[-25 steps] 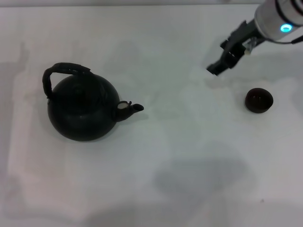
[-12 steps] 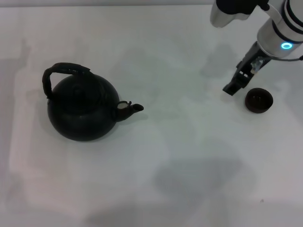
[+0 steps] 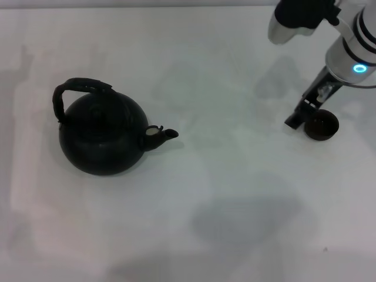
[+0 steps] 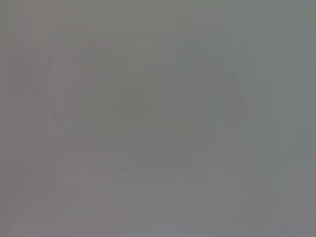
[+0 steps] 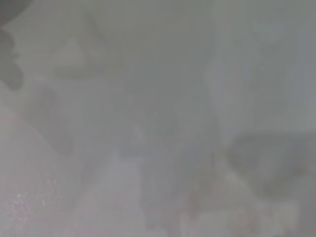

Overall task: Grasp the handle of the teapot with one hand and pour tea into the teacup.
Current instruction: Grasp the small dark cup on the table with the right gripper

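The round matte-black teapot (image 3: 103,138) stands on the left of the white table in the head view. Its short spout (image 3: 160,136) points right and its arched handle (image 3: 76,89) rises over its top, free of any grip. Far to the right sits the small dark teacup (image 3: 321,126). My right gripper (image 3: 298,117) hangs low just left of the teacup, right beside its rim, with the white arm (image 3: 352,53) reaching in from the upper right corner. My left gripper is out of view. Both wrist views show only blurred grey surface.
The white table (image 3: 235,194) stretches between the teapot and the teacup. A soft grey shadow (image 3: 252,217) lies on it at the lower middle. Nothing else stands on the table.
My right gripper has swung right and toward the near side, from behind and left of the teacup to close beside it. The teapot and the teacup have stayed put.
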Available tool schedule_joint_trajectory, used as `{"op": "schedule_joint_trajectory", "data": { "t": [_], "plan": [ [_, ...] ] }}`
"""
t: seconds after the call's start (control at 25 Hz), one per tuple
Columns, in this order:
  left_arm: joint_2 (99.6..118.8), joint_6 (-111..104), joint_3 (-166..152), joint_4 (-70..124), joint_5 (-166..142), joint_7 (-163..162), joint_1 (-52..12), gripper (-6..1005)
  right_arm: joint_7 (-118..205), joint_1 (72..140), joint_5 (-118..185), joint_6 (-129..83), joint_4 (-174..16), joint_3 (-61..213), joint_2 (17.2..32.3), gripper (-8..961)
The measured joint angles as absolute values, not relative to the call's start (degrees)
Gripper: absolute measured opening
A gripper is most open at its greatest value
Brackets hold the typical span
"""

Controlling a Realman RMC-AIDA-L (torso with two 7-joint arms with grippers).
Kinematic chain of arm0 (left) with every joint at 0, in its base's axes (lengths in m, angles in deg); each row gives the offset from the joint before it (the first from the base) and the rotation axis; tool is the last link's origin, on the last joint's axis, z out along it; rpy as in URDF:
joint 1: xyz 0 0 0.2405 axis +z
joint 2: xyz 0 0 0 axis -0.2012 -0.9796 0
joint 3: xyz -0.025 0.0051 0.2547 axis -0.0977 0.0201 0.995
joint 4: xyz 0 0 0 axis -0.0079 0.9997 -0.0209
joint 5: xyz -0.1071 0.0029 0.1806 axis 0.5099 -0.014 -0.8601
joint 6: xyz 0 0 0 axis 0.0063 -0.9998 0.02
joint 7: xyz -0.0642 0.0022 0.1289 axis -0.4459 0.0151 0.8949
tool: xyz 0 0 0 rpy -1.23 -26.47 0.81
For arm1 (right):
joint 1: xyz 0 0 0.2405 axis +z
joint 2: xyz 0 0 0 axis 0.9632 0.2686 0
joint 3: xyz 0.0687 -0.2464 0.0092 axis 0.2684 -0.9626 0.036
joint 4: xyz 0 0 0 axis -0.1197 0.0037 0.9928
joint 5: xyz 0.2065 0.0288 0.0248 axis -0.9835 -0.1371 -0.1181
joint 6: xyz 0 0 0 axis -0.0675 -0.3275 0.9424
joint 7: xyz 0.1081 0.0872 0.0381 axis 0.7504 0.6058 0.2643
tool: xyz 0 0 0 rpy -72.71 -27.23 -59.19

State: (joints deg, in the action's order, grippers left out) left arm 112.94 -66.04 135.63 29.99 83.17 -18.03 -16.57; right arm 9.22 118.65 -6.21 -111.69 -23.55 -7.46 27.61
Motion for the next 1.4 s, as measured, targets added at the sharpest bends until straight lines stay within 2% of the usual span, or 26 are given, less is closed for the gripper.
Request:
{"op": "schedule_joint_trajectory", "data": {
  "t": [0.96,1.4],
  "plan": [
    [112.92,-66.05,135.62,29.76,84.17,-18.00,-16.79,893,11.35,117.12,-2.89,-112.53,-26.25,-7.41,27.47,744],
    [113.00,-65.73,135.62,29.17,84.26,-18.00,-16.95,894,10.95,117.58,-4.30,-116.36,-18.16,-8.51,27.92,740]
  ]
}}
